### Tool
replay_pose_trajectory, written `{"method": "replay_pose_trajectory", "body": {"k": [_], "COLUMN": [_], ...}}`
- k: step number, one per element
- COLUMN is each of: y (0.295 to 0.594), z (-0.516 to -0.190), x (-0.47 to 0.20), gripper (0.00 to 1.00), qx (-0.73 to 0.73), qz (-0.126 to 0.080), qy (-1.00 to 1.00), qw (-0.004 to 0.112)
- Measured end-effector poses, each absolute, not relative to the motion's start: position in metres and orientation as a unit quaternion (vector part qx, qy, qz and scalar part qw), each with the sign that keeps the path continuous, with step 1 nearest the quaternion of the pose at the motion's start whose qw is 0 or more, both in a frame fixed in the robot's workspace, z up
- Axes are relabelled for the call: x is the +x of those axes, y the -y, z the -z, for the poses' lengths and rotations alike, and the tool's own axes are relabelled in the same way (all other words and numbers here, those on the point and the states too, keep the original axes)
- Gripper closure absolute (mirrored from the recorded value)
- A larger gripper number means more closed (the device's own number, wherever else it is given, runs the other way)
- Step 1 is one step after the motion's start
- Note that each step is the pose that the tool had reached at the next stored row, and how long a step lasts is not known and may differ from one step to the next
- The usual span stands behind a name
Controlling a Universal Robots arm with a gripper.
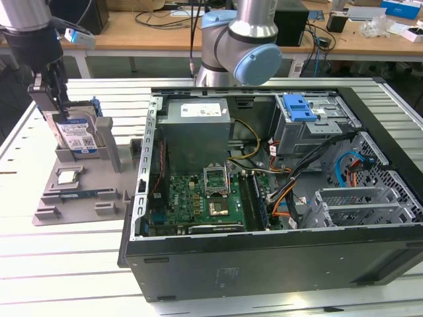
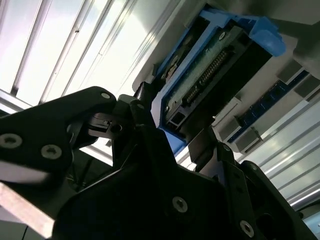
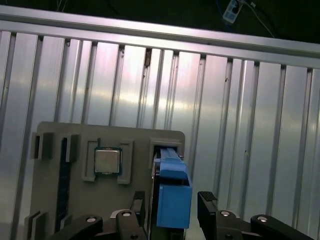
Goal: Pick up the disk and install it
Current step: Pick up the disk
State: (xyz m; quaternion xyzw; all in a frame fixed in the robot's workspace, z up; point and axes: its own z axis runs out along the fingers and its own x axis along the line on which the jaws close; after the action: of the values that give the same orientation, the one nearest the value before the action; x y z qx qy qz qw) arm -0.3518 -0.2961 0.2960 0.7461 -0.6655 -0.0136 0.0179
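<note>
So the disk (image 1: 76,135) is standing on edge in a slot of the grey holder (image 1: 49,198) at the exterior view's left, with its top edge sticking up free. The gripper (image 1: 58,109) is down over it with its fingers (image 3: 207,206) spread to either side. In the first wrist view a gap shows between finger and blue bracket (image 3: 173,192), so no pinch. There's bare slatted table (image 1: 39,264) round the holder except on the PC case's side. The disk itself is silver with a blue-and-white label, and its connector row faces the second wrist view. A CPU chip (image 3: 107,160) sits in its own pocket just beside it. The open PC case (image 1: 264,257) lies right next to the holder, on its right in the exterior view, with the drive cage (image 1: 310,125) inside.
</note>
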Motion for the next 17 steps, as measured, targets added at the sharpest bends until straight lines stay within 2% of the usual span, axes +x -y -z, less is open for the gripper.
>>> {"method": "replay_pose_trajectory", "body": {"k": [9,10,12,13,17], "y": [0.2961,0.2961,0.2961,0.2961,0.2961], "z": [-0.2868,-0.2868,-0.2866,-0.2866,-0.2864], "x": [-0.352,-0.352,-0.352,-0.352,-0.352], "gripper": [0.46,0.47,0.6,0.63,0.63], "qx": [0.745,0.745,0.745,0.745,0.745], "qz": [0.013,0.013,0.013,0.013,0.013], "qy": [0.667,0.667,0.667,0.667,0.667], "qw": [0.018,0.018,0.018,0.018,0.018]}}
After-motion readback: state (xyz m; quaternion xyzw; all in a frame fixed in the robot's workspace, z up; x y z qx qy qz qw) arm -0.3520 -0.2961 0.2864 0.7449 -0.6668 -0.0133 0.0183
